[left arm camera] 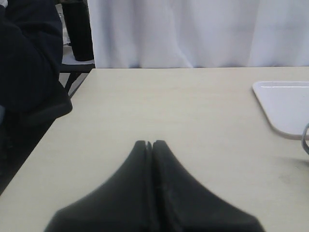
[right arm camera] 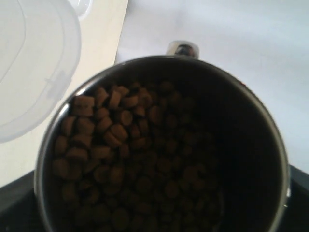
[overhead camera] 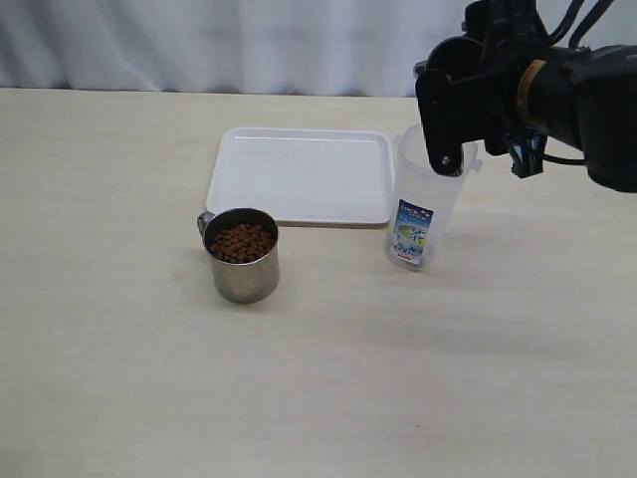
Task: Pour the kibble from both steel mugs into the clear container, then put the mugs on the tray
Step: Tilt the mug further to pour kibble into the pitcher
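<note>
Steel mug of kibble sits clasped in the right hand.

Your left gripper points out level, its jaws pressed flat together. Up at two o'clock in the exterior view, your right arm reaches in from three o'clock. The right gripper is held high, fingers hanging toward six o'clock, jaws spread wide and clamped around a steel mug.

Pale beige tabletop; white curtain behind it; dark bulky shape off table edge.
</note>
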`<state>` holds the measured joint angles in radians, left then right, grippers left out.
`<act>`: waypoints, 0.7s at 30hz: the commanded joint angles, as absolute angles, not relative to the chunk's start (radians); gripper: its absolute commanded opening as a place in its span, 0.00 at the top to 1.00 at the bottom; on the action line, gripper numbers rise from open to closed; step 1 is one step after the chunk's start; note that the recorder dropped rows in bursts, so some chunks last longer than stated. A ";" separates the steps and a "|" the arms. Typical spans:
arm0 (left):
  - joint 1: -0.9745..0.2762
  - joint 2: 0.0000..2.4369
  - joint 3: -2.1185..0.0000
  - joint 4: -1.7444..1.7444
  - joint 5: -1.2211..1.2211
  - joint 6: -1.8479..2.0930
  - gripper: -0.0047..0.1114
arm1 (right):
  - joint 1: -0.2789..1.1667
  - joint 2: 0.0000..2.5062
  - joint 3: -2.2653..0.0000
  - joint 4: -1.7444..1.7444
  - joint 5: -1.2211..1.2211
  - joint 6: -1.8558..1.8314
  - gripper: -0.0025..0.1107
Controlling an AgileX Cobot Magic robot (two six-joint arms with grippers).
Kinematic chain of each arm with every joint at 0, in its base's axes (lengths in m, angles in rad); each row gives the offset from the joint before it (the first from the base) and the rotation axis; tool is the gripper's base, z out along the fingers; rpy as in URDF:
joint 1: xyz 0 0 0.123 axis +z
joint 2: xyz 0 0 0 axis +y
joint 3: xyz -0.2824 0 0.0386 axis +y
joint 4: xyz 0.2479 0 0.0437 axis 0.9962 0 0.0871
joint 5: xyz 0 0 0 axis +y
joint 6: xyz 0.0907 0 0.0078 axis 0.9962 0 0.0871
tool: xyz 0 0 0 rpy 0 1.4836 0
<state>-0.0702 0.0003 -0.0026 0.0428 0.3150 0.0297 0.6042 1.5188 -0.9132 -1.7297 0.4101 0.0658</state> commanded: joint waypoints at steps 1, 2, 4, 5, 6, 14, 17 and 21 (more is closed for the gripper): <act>-0.070 0.000 0.000 0.042 0.309 0.028 0.96 | 0.608 1.512 -0.924 -1.744 0.419 0.041 0.94; -0.070 0.000 0.000 0.042 0.309 0.028 0.96 | 0.608 1.512 -0.924 -1.744 0.419 0.039 0.94; -0.070 0.000 0.000 0.042 0.309 0.028 0.96 | 0.608 1.512 -0.924 -1.744 0.419 0.037 0.94; -0.070 0.000 0.000 0.042 0.309 0.028 0.96 | 0.608 1.512 -0.924 -1.744 0.419 0.030 0.94; -0.070 0.000 0.000 0.042 0.309 0.028 0.96 | 0.608 1.512 -0.924 -1.744 0.421 0.020 0.94; -0.070 0.000 0.000 0.042 0.309 0.028 0.96 | 0.608 1.512 -0.924 -1.744 0.439 0.007 0.94; -0.070 0.000 0.000 0.042 0.309 0.028 0.96 | 0.620 1.512 -0.924 -1.744 0.463 0.007 0.94; -0.070 0.000 0.000 0.042 0.309 0.028 0.96 | 0.658 1.512 -0.924 -1.744 0.504 -0.022 0.94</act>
<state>-0.0702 0.0003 -0.0026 0.0428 0.3150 0.0297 0.6389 1.5188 -0.9132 -1.7297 0.4721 0.0000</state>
